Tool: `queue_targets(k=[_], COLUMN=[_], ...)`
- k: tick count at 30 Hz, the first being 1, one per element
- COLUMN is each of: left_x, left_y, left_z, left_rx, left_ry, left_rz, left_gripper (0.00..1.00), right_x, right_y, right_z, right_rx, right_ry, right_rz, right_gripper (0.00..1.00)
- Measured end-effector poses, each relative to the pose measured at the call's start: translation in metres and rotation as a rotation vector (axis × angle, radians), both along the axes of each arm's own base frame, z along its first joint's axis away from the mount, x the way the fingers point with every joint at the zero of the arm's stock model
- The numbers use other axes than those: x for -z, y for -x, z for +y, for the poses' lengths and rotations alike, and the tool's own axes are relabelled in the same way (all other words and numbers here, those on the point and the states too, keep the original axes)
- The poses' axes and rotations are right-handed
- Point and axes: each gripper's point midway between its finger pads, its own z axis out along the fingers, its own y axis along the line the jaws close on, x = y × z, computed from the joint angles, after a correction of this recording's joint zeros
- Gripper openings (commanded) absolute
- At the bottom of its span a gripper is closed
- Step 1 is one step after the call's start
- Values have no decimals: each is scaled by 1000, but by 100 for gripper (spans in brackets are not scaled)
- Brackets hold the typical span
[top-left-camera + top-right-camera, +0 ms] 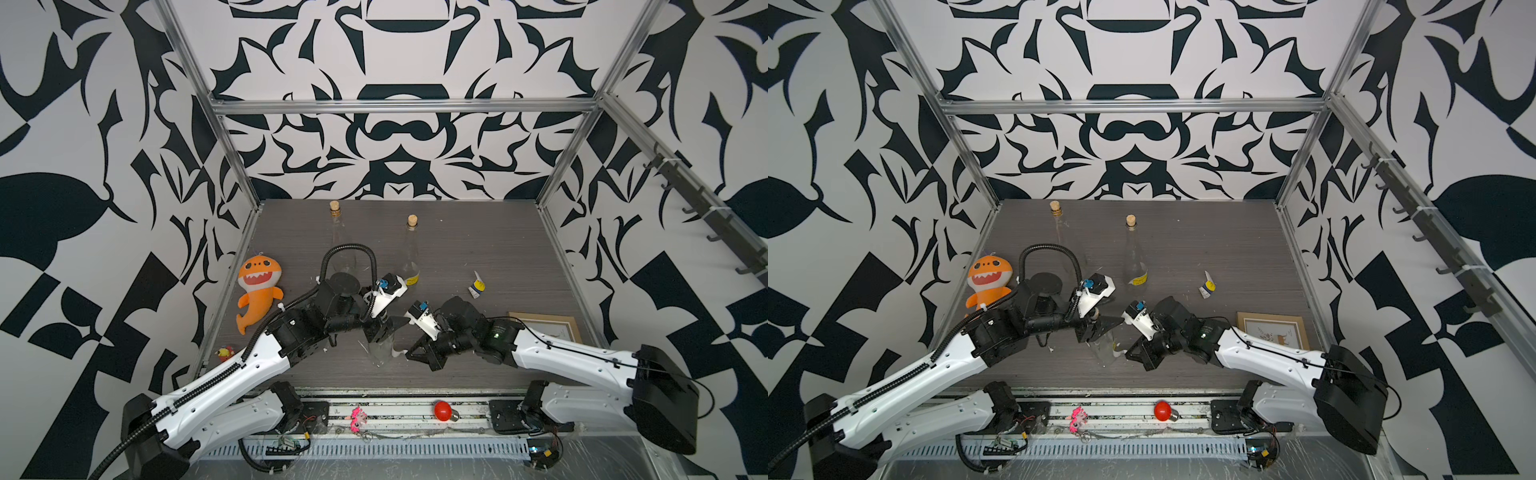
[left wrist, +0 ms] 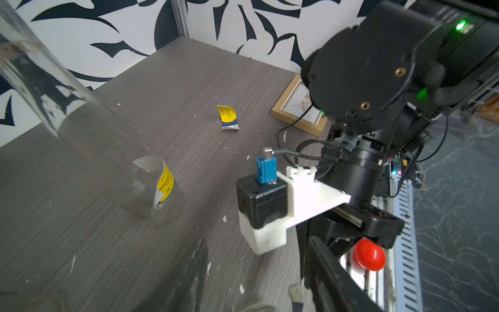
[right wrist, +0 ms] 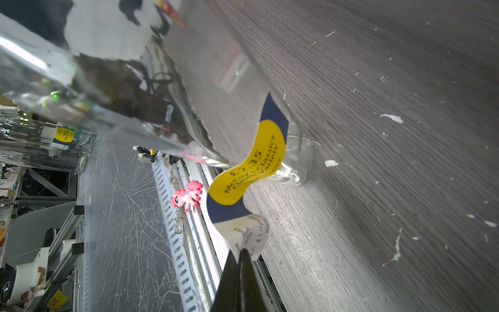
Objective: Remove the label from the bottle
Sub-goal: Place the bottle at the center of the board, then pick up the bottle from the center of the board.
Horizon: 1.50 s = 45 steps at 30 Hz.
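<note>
A clear glass bottle (image 1: pixel 380 353) (image 1: pixel 1102 353) stands near the table's front middle. In the right wrist view its base (image 3: pixel 297 151) rests on the tabletop. Its yellow and blue label (image 3: pixel 248 173) is peeled away in a wavy strip, and one end still sticks near the base. My right gripper (image 3: pixel 243 252) (image 1: pixel 408 353) is shut on the label's white free end. My left gripper (image 2: pixel 256 264) (image 1: pixel 384 330) hovers open above the bottle. The bottle's top (image 2: pixel 255 306) shows between the spread fingers, apart from both.
Two corked bottles (image 1: pixel 338 245) (image 1: pixel 411 257) stand at the back, the right one labelled. A loose label (image 1: pixel 478 286) and a picture frame (image 1: pixel 544 326) lie to the right, an orange shark plush (image 1: pixel 257 291) to the left. A red bulb (image 1: pixel 442 410) and a pink toy (image 1: pixel 358 417) sit on the front rail.
</note>
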Motion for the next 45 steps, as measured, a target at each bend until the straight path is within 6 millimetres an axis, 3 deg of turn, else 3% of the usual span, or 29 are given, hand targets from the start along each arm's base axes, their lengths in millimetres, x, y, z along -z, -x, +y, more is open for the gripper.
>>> queue_targets(k=[1, 3, 12, 16, 19, 24, 30, 33, 38, 45], left_x=[-1, -4, -18, -39, -44, -26, 30, 43, 51, 83], left_y=[0, 1, -4, -8, -9, -3, 9, 12, 14, 14], left_z=[0, 0, 7, 26, 49, 66, 73, 76, 68, 57], left_rx=[0, 2, -58, -159, -249, -307, -310, -317, -282, -259], left_ry=[4, 11, 55, 116, 150, 174, 152, 153, 179, 167], left_rz=[-3, -12, -19, -60, -87, -41, 68, 88, 105, 138], left_gripper=[74, 100, 99, 99, 99, 99, 99, 99, 99, 99], right_x=[0, -1, 1, 0, -1, -2, -2, -2, -2, -2], right_y=[0, 0, 0, 0, -1, -1, -1, -1, -1, -1], right_z=[0, 1, 2, 3, 4, 5, 5, 5, 5, 5], right_rx=[0, -1, -8, -8, -9, -10, -10, -10, -10, -12], right_ry=[-1, -3, -3, -9, -15, -18, -18, -18, -18, -19], right_rz=[-1, -2, 7, 3, -2, -3, -4, -4, -4, -4], right_gripper=[0, 0, 0, 0, 0, 0, 0, 0, 0, 0])
